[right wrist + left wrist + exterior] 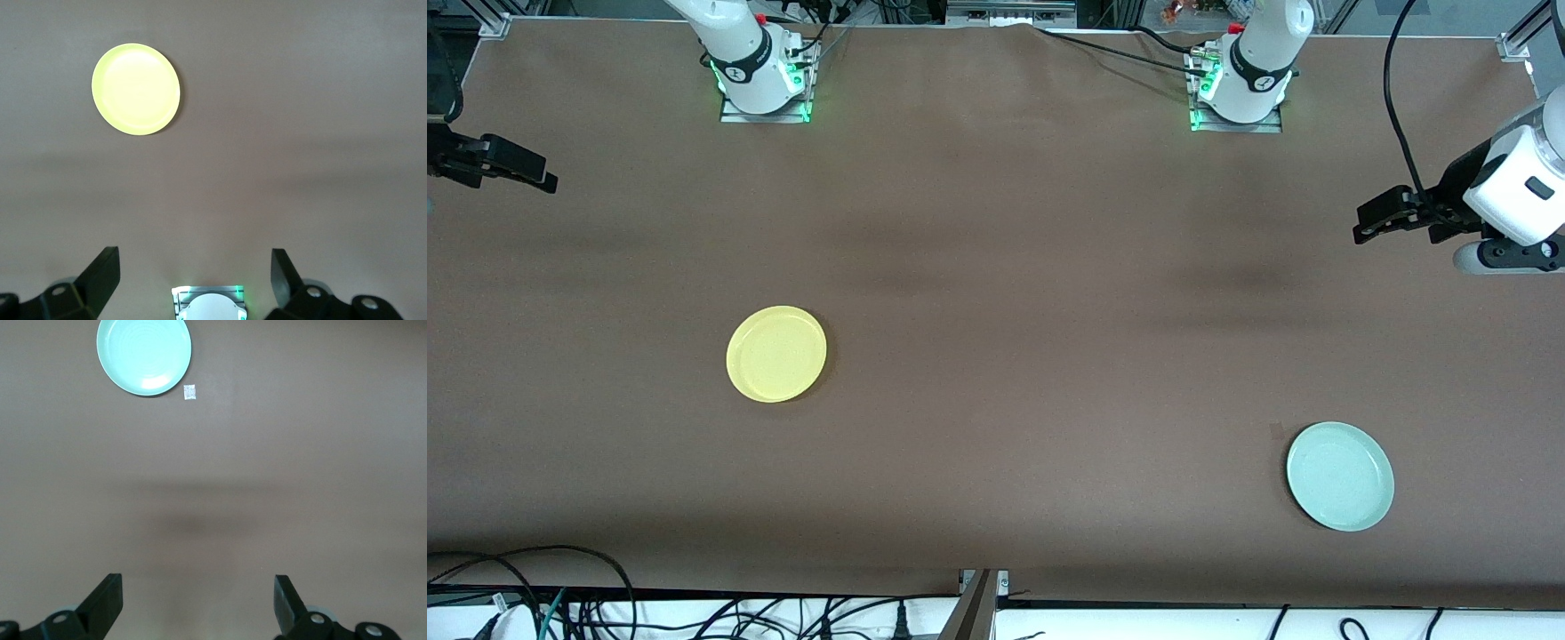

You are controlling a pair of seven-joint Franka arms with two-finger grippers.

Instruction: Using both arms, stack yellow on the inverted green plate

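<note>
We log a wide table under brown cloth (996, 222); the round bright yellow plastic plate (776, 354) lies rim up toward the right arm's end; the round pale mint-green plate (1340, 476), also rim up, lies toward the left arm's end, nearer the front camera and well apart from the yellow; the left gripper (1371, 224) hangs over its table end, fingers (105, 603) spread wide, holding nothing; the right gripper (534, 175) likewise, fingers (103, 277) apart; beside the green plate we note a small white speckled scrap (189, 392).

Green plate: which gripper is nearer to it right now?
Left. The left gripper hangs open over bare table at the green plate's end; the right gripper, also open, is over the table's right-arm end.
</note>
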